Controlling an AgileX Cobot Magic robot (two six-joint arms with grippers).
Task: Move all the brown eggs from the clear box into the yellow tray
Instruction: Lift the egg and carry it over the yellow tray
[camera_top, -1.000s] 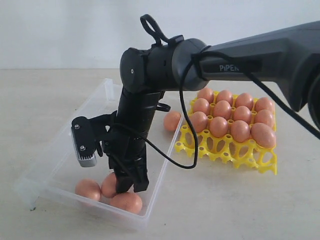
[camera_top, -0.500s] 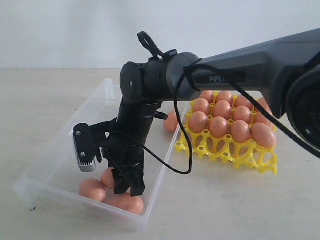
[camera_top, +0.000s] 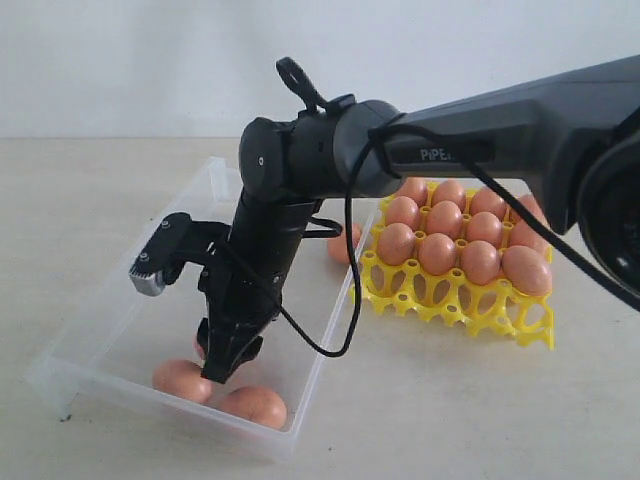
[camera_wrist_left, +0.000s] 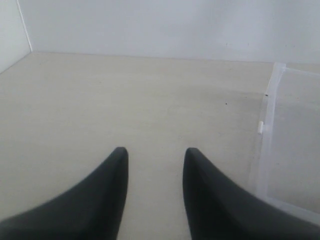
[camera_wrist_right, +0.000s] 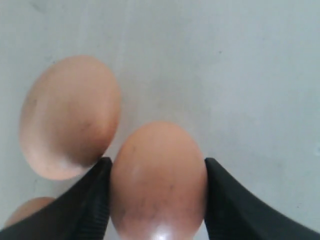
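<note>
Step in hand: lifting one of the brown eggs (camera_top: 437, 253) out of the clear box (camera_top: 110, 340) for the yellow tray (camera_top: 452, 300). The right tool (camera_top: 226, 358) reaches across and down into the near end of the box. It is closed on the held egg (camera_wrist_right: 157, 185), one finger against each side. The left tool (camera_wrist_left: 152, 152) stands open and empty over bare tabletop (camera_wrist_left: 125, 100), beside the box wall. Egg count: twelve seated in the tray's three rear rows, front row of four cups vacant. Three lie loose in the box besides the held one. One of these, a stray egg (camera_top: 338, 248), sits by the box wall on the tray side. To do this well, in my judgement: raise straight up before any sideways travel, since the neighbour egg (camera_wrist_right: 70, 117) lies just beside one finger and could be nudged. Squeeze no harder than needed, as the shell is smooth and brittle. Clear the box wall fully, then lower gently into a vacant front cup before releasing. Views: only the right wrist view shows the fingers meeting the shell. In the exterior view the held egg is mostly hidden behind the tool. Only the exterior view shows the tray's fill and the stray egg. The left wrist view shows no egg at all.
</note>
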